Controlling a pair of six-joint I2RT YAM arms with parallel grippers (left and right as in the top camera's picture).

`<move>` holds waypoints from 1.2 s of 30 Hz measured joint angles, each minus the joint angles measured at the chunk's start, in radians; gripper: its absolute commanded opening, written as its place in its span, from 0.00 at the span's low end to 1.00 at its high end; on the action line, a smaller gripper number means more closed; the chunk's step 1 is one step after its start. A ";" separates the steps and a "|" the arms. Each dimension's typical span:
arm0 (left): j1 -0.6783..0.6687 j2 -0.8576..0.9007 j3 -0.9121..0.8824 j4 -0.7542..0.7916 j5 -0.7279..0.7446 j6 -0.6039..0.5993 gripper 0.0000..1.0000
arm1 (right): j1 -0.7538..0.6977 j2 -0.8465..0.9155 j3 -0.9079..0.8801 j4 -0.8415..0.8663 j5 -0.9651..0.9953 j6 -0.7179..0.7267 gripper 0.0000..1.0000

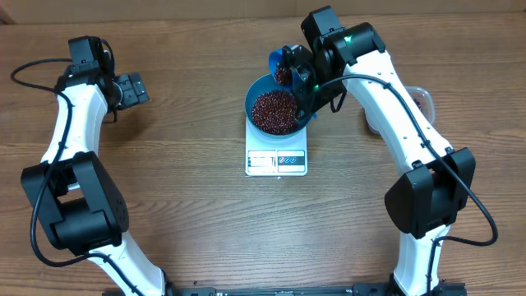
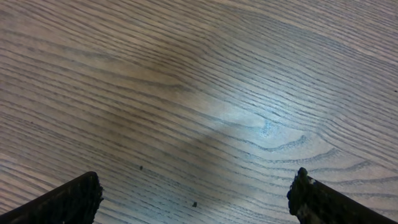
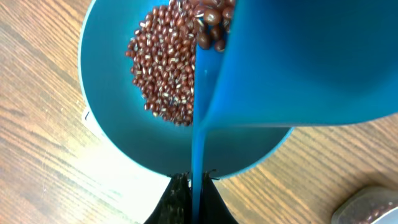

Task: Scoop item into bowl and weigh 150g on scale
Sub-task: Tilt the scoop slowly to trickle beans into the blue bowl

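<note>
Right wrist view first: the right pincer is squeezed tight on the thin handle of a blue scoop. The scoop is tipped on its side with a few beans clinging at its lip. Directly under it sits the blue bowl, holding a loose heap of the same red-brown grains. From overhead, that bowl rests on the back part of the white scale, leaving the display strip at the scale's front edge uncovered. The scoop hangs over the bowl's rim on the side farthest from that display. Just right of the scale, a clear tub shows partly behind the right arm. Well to the left of the scale, the left pincer is spread wide, holding nothing, above the bare wooden desk.
</note>
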 measured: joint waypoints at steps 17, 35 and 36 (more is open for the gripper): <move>0.000 0.000 0.000 0.000 0.000 0.000 1.00 | 0.002 0.000 0.000 -0.043 0.087 0.018 0.04; 0.000 0.000 0.000 0.000 0.000 0.000 1.00 | 0.021 0.000 0.000 -0.066 0.061 0.038 0.04; 0.000 0.000 0.000 0.000 0.000 0.000 0.99 | 0.021 0.000 0.000 -0.062 0.060 0.047 0.04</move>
